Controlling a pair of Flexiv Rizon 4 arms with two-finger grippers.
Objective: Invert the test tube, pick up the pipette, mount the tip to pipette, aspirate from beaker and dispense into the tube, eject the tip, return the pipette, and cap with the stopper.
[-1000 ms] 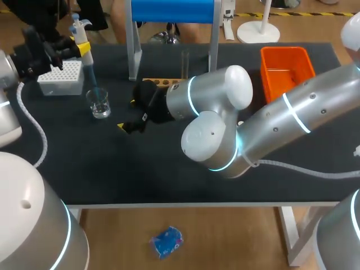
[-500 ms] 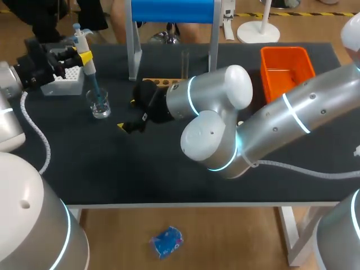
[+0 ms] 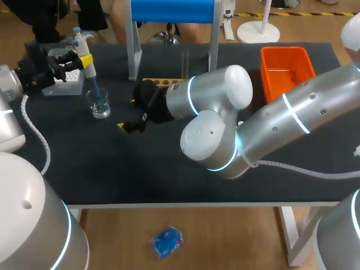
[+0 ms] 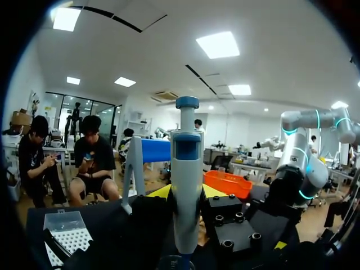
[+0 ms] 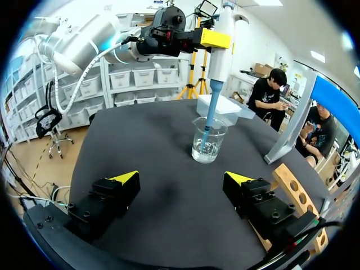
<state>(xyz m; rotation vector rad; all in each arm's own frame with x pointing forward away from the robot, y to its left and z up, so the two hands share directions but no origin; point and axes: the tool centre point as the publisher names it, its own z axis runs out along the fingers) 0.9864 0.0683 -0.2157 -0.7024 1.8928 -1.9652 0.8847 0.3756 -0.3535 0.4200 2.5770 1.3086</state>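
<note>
1. Left gripper (image 3: 79, 58) clasped the pipette (image 3: 80, 42) — its mounted tip stood in the beaker (image 3: 101, 106); aspirating, I judged.
2. Right gripper (image 5: 183, 179) gaped wide, empty.
3. Dispensing into the tube (image 3: 185, 61), ejecting, returning, capping were left undone.

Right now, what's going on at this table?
The left end effector is shut on the pipette, holding its blue tip down inside the glass beaker, which has some clear liquid in it. The right end effector sits open and empty low over the dark mat, facing the beaker. The test tube stands upright by the wooden rack.
</note>
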